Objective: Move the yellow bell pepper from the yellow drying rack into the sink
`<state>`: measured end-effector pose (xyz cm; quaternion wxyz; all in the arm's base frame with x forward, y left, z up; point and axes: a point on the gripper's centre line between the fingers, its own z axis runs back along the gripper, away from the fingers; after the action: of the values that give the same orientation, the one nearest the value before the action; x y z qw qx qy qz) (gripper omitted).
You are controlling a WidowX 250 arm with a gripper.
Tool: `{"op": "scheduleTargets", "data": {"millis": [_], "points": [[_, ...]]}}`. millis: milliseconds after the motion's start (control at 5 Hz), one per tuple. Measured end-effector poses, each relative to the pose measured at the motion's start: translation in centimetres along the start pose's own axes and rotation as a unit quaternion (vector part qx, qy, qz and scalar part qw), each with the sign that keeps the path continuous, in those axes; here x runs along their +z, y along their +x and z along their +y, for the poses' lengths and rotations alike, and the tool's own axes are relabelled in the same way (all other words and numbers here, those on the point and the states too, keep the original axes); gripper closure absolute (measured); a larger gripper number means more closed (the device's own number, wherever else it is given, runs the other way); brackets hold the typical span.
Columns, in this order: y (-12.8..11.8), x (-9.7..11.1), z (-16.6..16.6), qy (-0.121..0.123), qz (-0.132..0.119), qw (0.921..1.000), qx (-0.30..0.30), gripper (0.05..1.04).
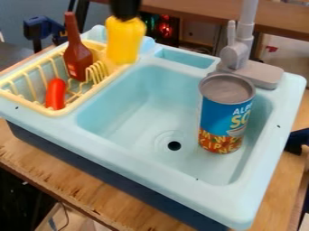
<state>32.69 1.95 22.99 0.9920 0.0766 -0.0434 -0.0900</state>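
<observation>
Student: In the camera view, where is the gripper (125,19) hanging, relative to the yellow object (125,40)?

Instructor: The black gripper is hanging at the upper edge, left of centre, and the yellow object is directly beneath it. The upper end of the object is meeting the gripper's dark lower end, with no gap showing between the two.

Student: How is the object's long axis running?

Instructor: It is running nearly upright, roughly in line with the single arm above. The base is pointing down over the right-hand, rear part of the pale yellow dish rack (77,107); whether it is resting there or hanging just above, I cannot tell.

Student: Is the gripper closing on it?

Instructor: The contact is suggesting a hold at the top, but how far the gripper is opening, and whether it is truly grasping, I cannot tell.

Student: And the object's appearance?

Instructor: It is showing a plain, bright yellow body with rounded shoulders, a slight waist and a blunt base.

Student: What is surrounding it?

Instructor: A reddish-brown bottle (77,61) is standing just beside it in the rack, near an elongated red object (55,94). A soup can (224,115) is standing in the light blue toy sink (138,151), before the grey faucet (235,53).
</observation>
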Motion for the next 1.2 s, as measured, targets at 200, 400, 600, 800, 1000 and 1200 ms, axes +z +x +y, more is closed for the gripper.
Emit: {"op": "scheduleTargets", "data": {"millis": [200,400,600,800,1000,1200], "points": [[0.5,0.1,-1.9,-0.002,-0.004,0.9999,-0.016,0.966],[1.0,-1.5,-3.1,-0.017,0.018,0.9995,-0.02,0.966],[0.8,-3.6,-4.3,-0.032,0.038,0.9985,-0.023,0.966],[0.5,-6.2,-5.0,-0.042,0.035,0.9978,-0.038,0.966],[0.1,-7.4,-5.0,-0.036,0.039,0.9978,-0.04,0.966],[-0.2,-8.2,-5.0,-0.024,0.042,0.9977,-0.047,0.966]]}}
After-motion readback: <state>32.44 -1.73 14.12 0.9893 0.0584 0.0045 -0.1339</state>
